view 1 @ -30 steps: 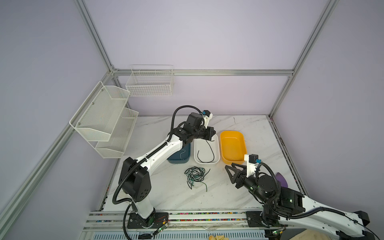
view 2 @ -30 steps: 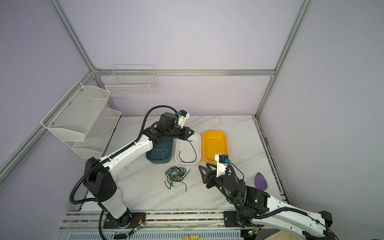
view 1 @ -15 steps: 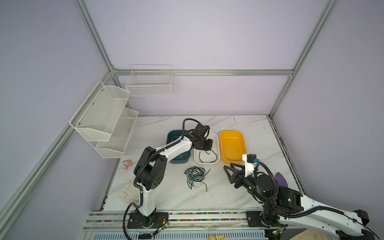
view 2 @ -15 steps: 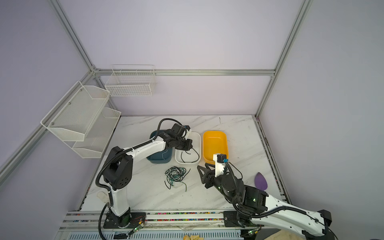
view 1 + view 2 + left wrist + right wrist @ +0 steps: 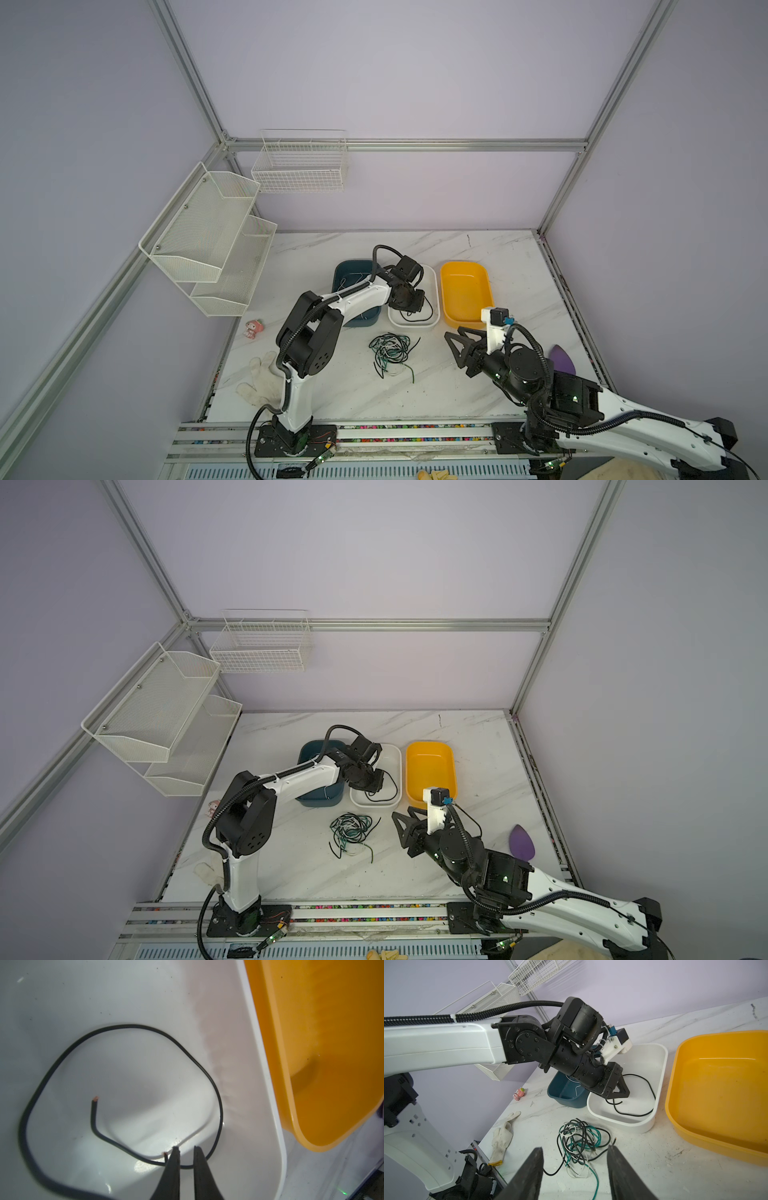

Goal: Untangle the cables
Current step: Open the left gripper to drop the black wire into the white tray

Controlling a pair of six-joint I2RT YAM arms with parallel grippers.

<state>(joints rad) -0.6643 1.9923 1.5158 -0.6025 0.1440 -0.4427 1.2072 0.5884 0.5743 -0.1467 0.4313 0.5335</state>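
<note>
Shows the left gripper (image 5: 185, 1148) low inside the white tray (image 5: 245, 1084), its 2 fingers parted by a narrow gap and clamping nothing. Shows 1 black cable (image 5: 128, 1025) let go on the tray floor, curling away from the fingertips in an open loop and crossing just behind them, 1 cut copper end right beside a tip. Puts the right gripper (image 5: 575, 1147) above the marble table (image 5: 654, 1157), fingers spread wide and holding nothing. Places the tangle (image 5: 390, 351) of black, white and green cables just ahead of and below those fingertips, touched by neither arm. Counts, on this evidence, 1 black cable sorted into the white tray and apparently 1 pale cable (image 5: 576, 1089) in the blue tray (image 5: 562, 1097). Sets that blue tray on the far side of the left fingers from the yellow tray (image 5: 322, 1064), itself bare. Leaves most of the job undone: a knot of several strands waiting in front of the right fingers, none of the green separated yet. Suggests an early stage, with the remaining strands to be drawn out 1 at a time and carried to the trays beyond the fingers.
</note>
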